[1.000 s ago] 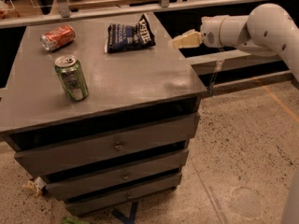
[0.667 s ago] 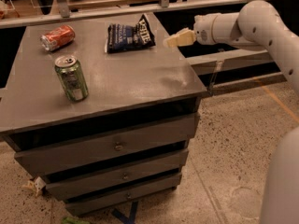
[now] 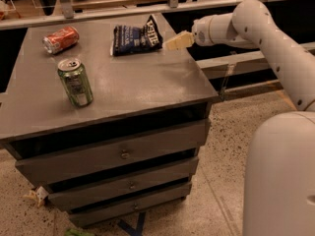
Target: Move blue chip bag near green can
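I see the grey three-drawer metal cabinet filling the left and centre. My white robot arm enters from the upper right. On the cabinet top, the crumpled navy-blue foil chip bag lies at top centre. The shiny green metal can stands upright at left, well apart from the bag. A red-orange soda can lies on its side at the upper left. The beige gripper sits just right of the bag; spread or pressed together, I cannot tell.

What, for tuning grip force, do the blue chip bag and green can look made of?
Blue chip bag: probably thin foil or plastic film, creased and glossy. Green can: likely metal, shiny with a silver top. Gripper hovers close beside the bag.
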You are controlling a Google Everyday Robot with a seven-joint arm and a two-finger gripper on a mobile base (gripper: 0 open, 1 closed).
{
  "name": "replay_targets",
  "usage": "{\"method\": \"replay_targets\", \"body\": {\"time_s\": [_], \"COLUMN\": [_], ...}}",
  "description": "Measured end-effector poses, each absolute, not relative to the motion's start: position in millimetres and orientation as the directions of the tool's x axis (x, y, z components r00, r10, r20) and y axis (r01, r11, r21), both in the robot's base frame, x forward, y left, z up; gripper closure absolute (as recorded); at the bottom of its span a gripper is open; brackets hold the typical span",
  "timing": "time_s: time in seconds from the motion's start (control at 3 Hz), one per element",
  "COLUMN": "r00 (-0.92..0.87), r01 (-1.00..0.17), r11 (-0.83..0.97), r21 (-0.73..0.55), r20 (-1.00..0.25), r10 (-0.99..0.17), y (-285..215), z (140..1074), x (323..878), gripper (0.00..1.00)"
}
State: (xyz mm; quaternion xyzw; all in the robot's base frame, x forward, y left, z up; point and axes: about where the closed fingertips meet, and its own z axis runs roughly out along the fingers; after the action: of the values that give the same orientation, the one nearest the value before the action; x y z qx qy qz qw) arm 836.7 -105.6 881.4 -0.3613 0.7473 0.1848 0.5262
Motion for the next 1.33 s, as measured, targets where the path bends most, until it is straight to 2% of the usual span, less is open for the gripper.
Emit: {"method": "replay_targets", "body": {"time_s": [1.33], "r00": [-0.211], "r01": [-0.789], "r11": [0.612], "r21": [-0.052], "r20": [-0.912], "r10": [-0.351], "y": [-40.3], "z": [864.9], "x": [870.1], "gripper": [0.00]}}
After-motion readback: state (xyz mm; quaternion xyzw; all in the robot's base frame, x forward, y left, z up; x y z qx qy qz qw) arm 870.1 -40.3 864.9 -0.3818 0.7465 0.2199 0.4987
